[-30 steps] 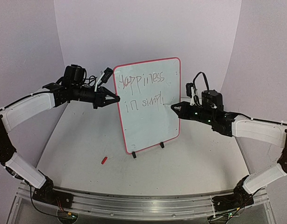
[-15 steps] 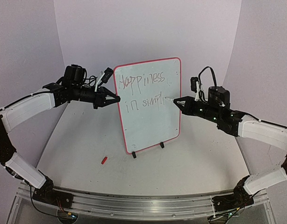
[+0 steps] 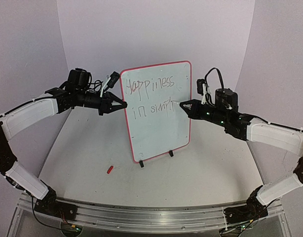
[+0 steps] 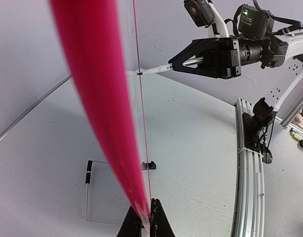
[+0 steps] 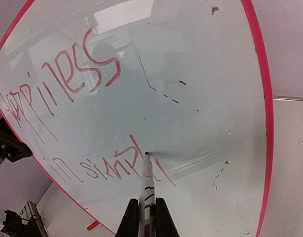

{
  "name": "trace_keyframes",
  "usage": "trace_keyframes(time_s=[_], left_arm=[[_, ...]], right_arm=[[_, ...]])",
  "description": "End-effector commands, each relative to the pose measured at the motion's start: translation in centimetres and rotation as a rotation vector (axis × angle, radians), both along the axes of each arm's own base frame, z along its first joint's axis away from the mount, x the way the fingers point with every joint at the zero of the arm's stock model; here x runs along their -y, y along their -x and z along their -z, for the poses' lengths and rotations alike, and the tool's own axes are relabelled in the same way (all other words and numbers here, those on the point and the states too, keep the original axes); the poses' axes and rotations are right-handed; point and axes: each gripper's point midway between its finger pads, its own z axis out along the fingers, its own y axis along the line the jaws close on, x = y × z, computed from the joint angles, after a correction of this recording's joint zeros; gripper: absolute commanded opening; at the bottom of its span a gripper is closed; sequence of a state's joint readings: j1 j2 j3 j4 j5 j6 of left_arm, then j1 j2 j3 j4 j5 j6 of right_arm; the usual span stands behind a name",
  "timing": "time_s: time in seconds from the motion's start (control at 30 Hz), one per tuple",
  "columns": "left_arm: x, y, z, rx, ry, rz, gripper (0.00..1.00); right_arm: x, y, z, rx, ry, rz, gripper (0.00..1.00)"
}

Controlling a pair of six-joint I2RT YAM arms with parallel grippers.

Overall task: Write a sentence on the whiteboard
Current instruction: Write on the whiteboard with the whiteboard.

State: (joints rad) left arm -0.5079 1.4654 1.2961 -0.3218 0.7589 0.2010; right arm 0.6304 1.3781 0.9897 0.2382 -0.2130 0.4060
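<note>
Whiteboard (image 3: 159, 123) stands upright, centre. L gripper (image 3: 123, 104) jaws pinch its left rim. R gripper (image 5: 145, 213) jaws pinch marker (image 5: 147, 182), tip touching after "simpl" of sentence (image 3: 149, 89). Best w/ light pressure, short strokes, board braced.

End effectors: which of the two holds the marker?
The right end effector, pressing the marker to the whiteboard; the left end effector grips its rim.

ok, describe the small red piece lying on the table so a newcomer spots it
Find the upright glossy white whiteboard with a red-pink rim, mid-table. From its left black clip, go left and slightly toward the arm bases: a small red piece lies flat on the pale tabletop. Unlike the black clips, it touches nothing.
</note>
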Motion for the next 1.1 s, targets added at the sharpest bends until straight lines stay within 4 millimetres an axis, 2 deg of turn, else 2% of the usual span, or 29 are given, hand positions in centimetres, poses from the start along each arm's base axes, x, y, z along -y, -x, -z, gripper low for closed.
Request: trace_keyframes(time_s=[0.0,0.3,0.77,1.07], left_arm=[[-0.5,1.8,6.2,-0.167,-0.166,0.018,0.00],[-0.5,1.8,6.2,-0.168,-0.167,0.018,0.00],[-0.6,1.8,6.1,-0.163,-0.166,0.018,0.00],[-0.6,1.8,6.2,-0.163,-0.171,0.014,0.00]], right_arm=[[-0.3,-0.7,-2.2,0.064,-0.022,0.018,0.00],[-0.2,-1.2,-1.4,0.054,-0.005,0.037,0.00],[0.1,-0.9,-2.1,0.068,-0.011,0.042,0.00],[-0.1,0.6,-3.2,0.072,-0.048,-0.015,0.00]])
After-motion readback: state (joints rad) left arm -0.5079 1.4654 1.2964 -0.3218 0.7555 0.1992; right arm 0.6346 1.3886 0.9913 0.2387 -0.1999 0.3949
